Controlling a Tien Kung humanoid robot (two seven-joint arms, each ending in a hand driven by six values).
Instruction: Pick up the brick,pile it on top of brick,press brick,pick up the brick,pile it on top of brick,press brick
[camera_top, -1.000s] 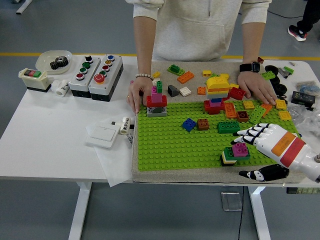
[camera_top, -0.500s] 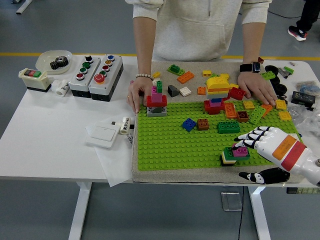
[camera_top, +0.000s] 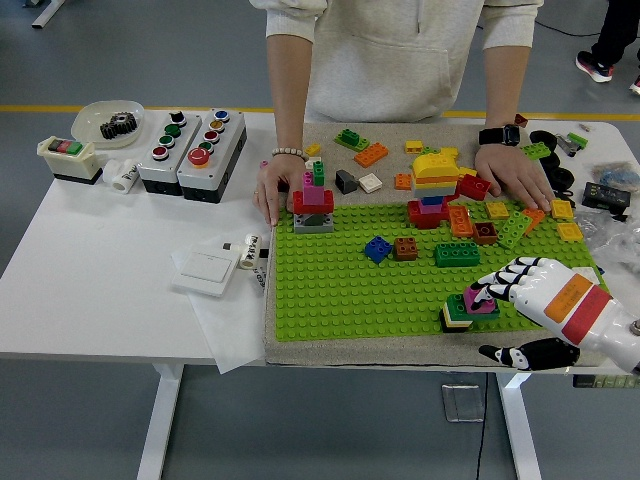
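Resting its fingertips on the magenta studded brick (camera_top: 480, 301), the right hand (camera_top: 530, 288) reaches in from the counter's (camera_top: 100, 270) right edge, white fingers extended and lying over the brick's top rather than closed around it. That brick sits on a small stack of green, cream and black bricks (camera_top: 458, 316) near the front right corner of the bright green studded baseplate (camera_top: 350, 290). At the counter's far edge a person's hands (camera_top: 275, 188) lie flat beside the baseplate's rear corners.
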